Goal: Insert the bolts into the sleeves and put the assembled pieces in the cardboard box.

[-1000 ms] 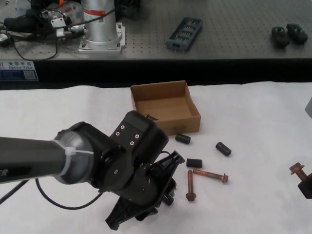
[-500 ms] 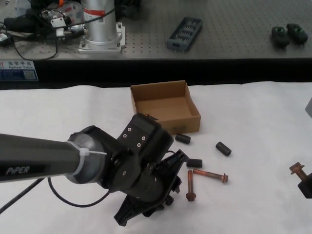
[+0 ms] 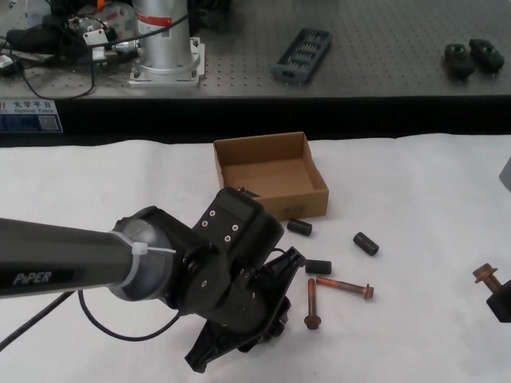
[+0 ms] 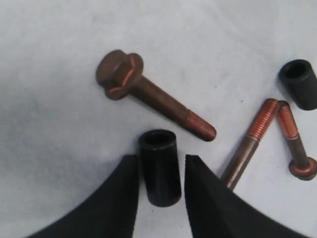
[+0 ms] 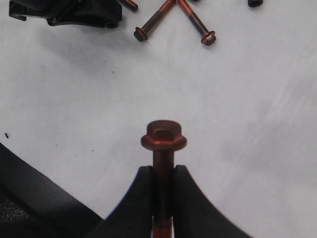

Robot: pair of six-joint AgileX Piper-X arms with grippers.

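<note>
Straddling a black sleeve (image 4: 159, 168) that lies on the white cloth (image 4: 54, 129), the left gripper (image 4: 161, 163) stands narrowly open. The right gripper (image 5: 161, 171), at the high view's right edge, clamps a bolt (image 5: 163, 138) by its shank. The cardboard box (image 3: 315, 179) sits upper centre.

White-clothed bench (image 3: 415, 183), bearing a sleeve (image 4: 159, 171) between the left gripper's (image 4: 160, 157) jaws, three bolts (image 4: 153, 94) just beyond, cardboard box (image 3: 299, 203) farther off.

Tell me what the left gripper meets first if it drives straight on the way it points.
The black sleeve, already between the fingers of the left gripper. Past it lies a bolt, crosswise, though the white cloth may come first; depth is unclear.
</note>
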